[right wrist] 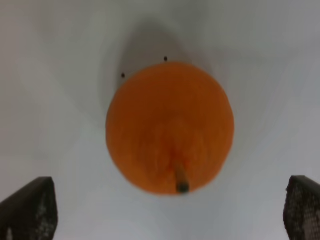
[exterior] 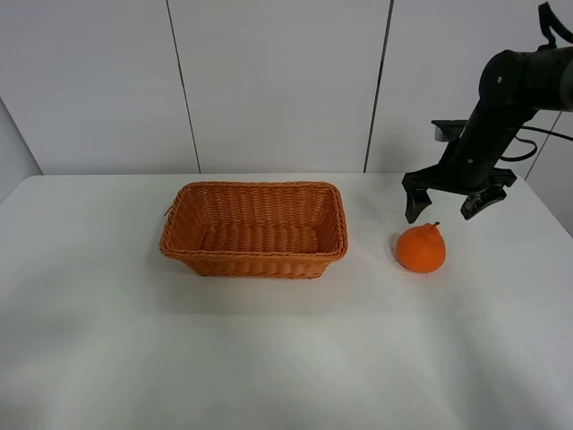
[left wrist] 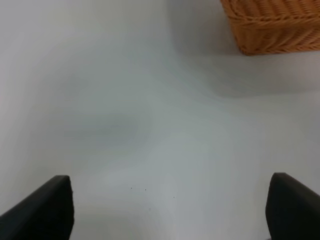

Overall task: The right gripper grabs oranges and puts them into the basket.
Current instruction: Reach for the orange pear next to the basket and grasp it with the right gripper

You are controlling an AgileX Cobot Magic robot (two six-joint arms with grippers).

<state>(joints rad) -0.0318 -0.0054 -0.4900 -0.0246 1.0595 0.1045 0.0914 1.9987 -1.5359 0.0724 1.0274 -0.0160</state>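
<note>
1 orange (exterior: 421,250), bright, knob-necked with a dark stem, sits on the table (exterior: 269,358) just right of the basket (exterior: 255,260). Right gripper (exterior: 440,213) hangs above it, jaws wide apart, touching nothing. Its wrist view is blurred, with the fingertips (right wrist: 30,210) cut by the frame.

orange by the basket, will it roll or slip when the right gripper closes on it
The orange is round and rests free on the smooth table, so an off-centre touch would probably roll it. Its raised neck makes it lopsided, so it may wobble. The skin looks matte, so the open right gripper likely won't slip.
</note>
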